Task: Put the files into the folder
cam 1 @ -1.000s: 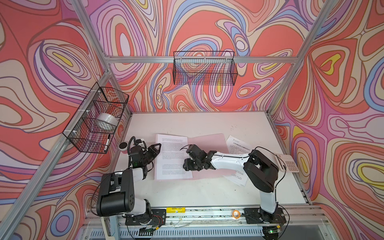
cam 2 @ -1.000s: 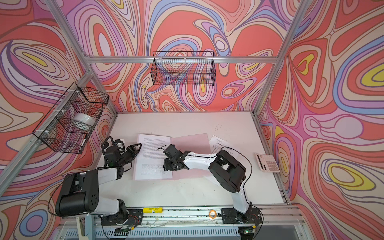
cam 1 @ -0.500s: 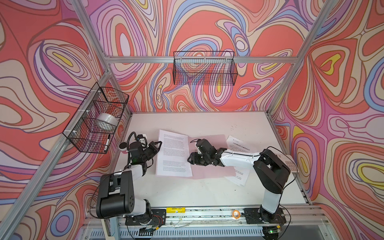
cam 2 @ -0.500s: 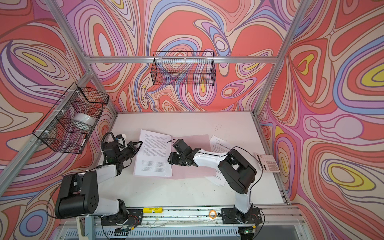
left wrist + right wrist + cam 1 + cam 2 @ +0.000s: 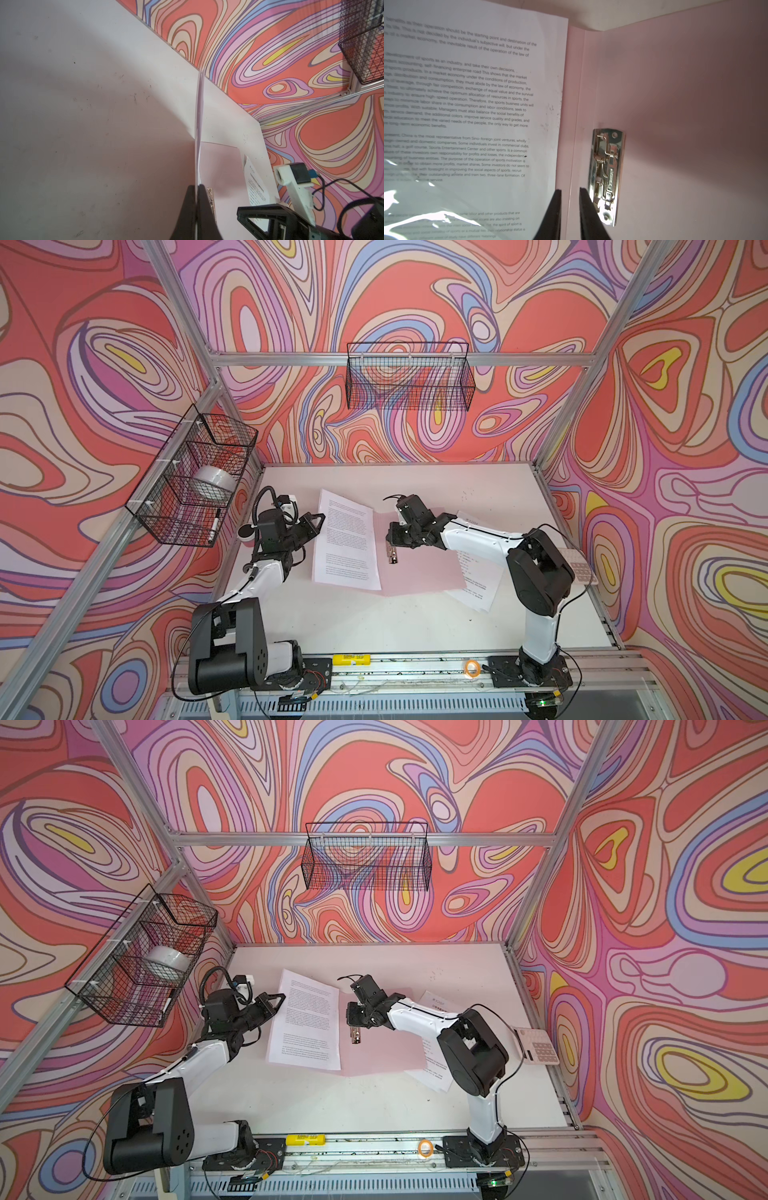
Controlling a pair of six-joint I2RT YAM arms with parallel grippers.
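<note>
The pale pink folder (image 5: 419, 572) (image 5: 382, 1052) lies open on the table, its metal clip (image 5: 392, 559) (image 5: 607, 176) next to the spine. One printed sheet of the files (image 5: 347, 547) (image 5: 307, 1027) (image 5: 477, 93) covers the folder's left side, with its left edge raised. My left gripper (image 5: 319, 519) (image 5: 197, 186) is shut on that edge, which shows edge-on in the left wrist view; whether the cover is pinched too I cannot tell. My right gripper (image 5: 390, 543) (image 5: 570, 189) hovers over the spine beside the clip, jaws a narrow gap apart and holding nothing. More sheets (image 5: 478, 572) (image 5: 432, 1069) stick out from under the folder's right edge.
A calculator (image 5: 579, 570) lies at the table's right edge. A wire basket (image 5: 191, 477) on the left wall holds a white roll and a marker. Another wire basket (image 5: 409, 379) hangs on the back wall. A yellow block (image 5: 351, 659) and an orange ring (image 5: 471, 667) sit on the front rail.
My left gripper closed on the sheet's left edge and raised it. My right gripper left the sheet's right edge, moved over to the clip, and its jaws narrowed.
</note>
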